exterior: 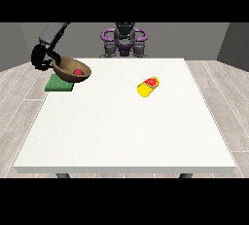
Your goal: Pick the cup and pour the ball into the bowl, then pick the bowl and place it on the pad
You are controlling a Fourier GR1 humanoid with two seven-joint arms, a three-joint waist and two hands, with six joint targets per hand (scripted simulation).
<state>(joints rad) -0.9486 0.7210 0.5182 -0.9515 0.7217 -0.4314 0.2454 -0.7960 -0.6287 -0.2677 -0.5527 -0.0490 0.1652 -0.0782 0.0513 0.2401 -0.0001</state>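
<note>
- A large white bench filled most of the view, with the robot small at its far edge, at about 12 o'clock from the bench's centre.
- One arm reached out from the top of the view toward the bench's far corner, at roughly 10 o'clock from the centre.
- The hand at the view's left was black and sat at the rim of a brown bowl, on the bowl's 9 o'clock side. Its fingers looked curled round that rim, so it had hold of the bowl.
- The bowl was tilted, its opening turned toward the camera, and it appeared lifted rather than resting flat.
- A red ball lay inside the bowl, low against the wall on its 3 o'clock side.
- A green pad lay flat on the bench just under the bowl, at about 7 o'clock from it. The bowl overlapped the pad's far edge in the view; whether they touched could not be told.
- A yellow cup lay on its side on the bench, well apart from the bowl, at about 1 o'clock from the bench's centre and roughly 4 o'clock from the bowl.
- The cup's mouth pointed toward the far side at about 1 o'clock, and something red showed at that opening.
- No hand showed at the view's right.
</note>
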